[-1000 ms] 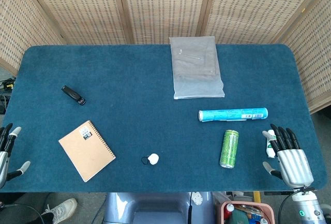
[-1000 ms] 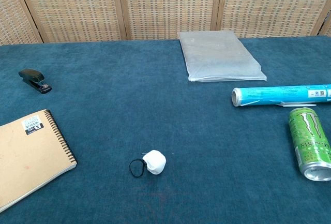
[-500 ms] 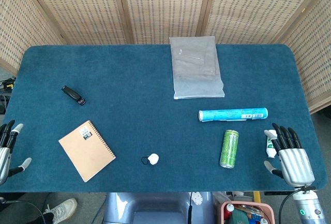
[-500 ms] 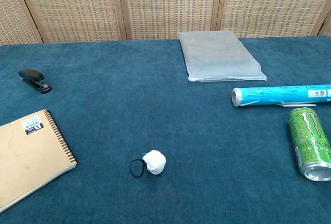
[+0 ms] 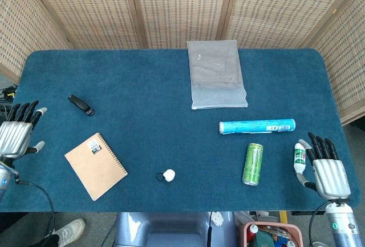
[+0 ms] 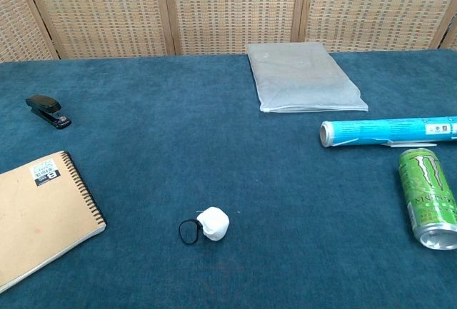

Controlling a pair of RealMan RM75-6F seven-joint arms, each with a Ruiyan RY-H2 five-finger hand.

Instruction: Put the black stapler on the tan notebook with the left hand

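The black stapler (image 5: 81, 105) (image 6: 48, 110) lies on the blue table at the far left. Nearer the front edge sits the tan spiral notebook (image 5: 95, 165) (image 6: 39, 214), flat and bare. My left hand (image 5: 18, 134) hovers at the table's left edge, left of the stapler and apart from it, fingers spread and holding nothing. My right hand (image 5: 325, 170) is at the front right corner, fingers apart and empty. Neither hand shows in the chest view.
A grey plastic pouch (image 5: 217, 81) lies at the back centre. A blue tube (image 5: 256, 126), a green can (image 5: 252, 164) and a small white bottle (image 5: 299, 158) lie at the right. A white lump with a black loop (image 5: 167, 175) sits near the front edge.
My left hand has moved up along the left edge toward the stapler's level. My right hand has moved slightly right and away from the front edge, uncovering the small bottle.
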